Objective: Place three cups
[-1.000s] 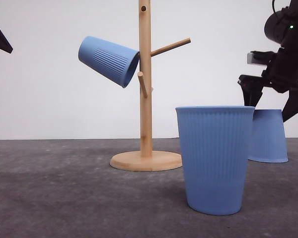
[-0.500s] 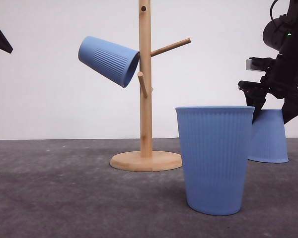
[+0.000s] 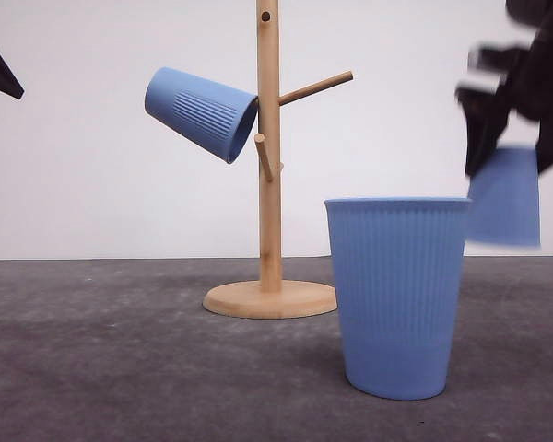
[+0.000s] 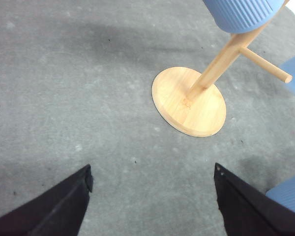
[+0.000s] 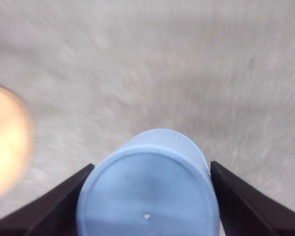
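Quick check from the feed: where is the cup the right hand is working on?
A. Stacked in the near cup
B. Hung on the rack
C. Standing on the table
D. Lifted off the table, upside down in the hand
D: the front view shows the cup off the table under the right hand, and the wrist view shows its flat base between the fingers.
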Robot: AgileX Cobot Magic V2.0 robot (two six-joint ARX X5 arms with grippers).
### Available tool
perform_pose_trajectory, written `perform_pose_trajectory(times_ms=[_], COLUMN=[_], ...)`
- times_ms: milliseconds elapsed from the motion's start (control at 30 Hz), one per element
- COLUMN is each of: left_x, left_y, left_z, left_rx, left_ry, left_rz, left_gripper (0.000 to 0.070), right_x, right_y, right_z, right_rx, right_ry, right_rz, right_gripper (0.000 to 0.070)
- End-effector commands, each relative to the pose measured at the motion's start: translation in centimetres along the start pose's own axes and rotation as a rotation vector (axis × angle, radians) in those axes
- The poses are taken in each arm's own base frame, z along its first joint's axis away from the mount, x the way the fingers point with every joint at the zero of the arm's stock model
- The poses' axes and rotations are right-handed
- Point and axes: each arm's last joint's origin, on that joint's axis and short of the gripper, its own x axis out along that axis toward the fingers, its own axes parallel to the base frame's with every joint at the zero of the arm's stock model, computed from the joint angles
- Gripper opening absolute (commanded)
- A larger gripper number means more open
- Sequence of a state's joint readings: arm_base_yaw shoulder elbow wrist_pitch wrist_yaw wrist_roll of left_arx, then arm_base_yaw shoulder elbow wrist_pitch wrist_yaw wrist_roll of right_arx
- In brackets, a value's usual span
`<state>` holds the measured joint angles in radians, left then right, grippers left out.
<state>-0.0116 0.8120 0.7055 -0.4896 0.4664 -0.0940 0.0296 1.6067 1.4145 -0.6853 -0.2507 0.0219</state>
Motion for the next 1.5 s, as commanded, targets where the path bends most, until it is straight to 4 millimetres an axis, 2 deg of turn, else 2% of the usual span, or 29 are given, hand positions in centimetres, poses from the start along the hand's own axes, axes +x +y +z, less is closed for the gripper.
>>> perform_pose_trajectory(times_ms=[0, 167, 333, 533, 700, 900, 1267, 1467], left_x=[0.0, 0.0, 0.0, 0.0, 0.0, 0.0, 0.0, 0.0], left_y=[-0.1, -0.1, -0.1, -0.1, -0.1, -0.1, -0.1, -0.1], left_z=[0.3, 0.3, 0.3, 0.3, 0.2, 0.3, 0.3, 0.3], left_rx=[0.006, 0.006, 0.005, 0.006, 0.006, 0.006, 0.006, 0.006], left_ry=[-0.008, -0.008, -0.008, -0.008, -0.008, -0.009, -0.009, -0.009], left_rz=[-0.004, -0.004, -0.004, -0.004, -0.004, -0.004, -0.004, -0.004], left_gripper=[0.0464, 0.0464, 0.0464, 0.0464, 0.0464, 0.0464, 0.0464, 0.0464], right_x=[-0.6, -3.4, -5.6, -7.5, -7.6, -6.5, -4.2, -2.0], right_y=[0.2, 1.1, 0.9, -0.4, -1.7, -2.1, -0.9, 0.2], right_z=[-0.3, -2.9, -5.7, -6.4, -5.3, -3.1, 1.9, 2.9], right_rx=[-0.015, -0.004, 0.138, 0.284, 0.391, 0.435, 0.382, 0.367], right_ry=[-0.019, -0.131, -0.164, -0.161, -0.205, -0.214, -0.176, -0.145], right_rz=[0.024, 0.136, 0.299, 0.508, 0.619, 0.766, 0.827, 0.834], right_gripper=[0.0368, 0.0369, 0.0369, 0.0369, 0.0369, 0.0369, 0.0369, 0.0369])
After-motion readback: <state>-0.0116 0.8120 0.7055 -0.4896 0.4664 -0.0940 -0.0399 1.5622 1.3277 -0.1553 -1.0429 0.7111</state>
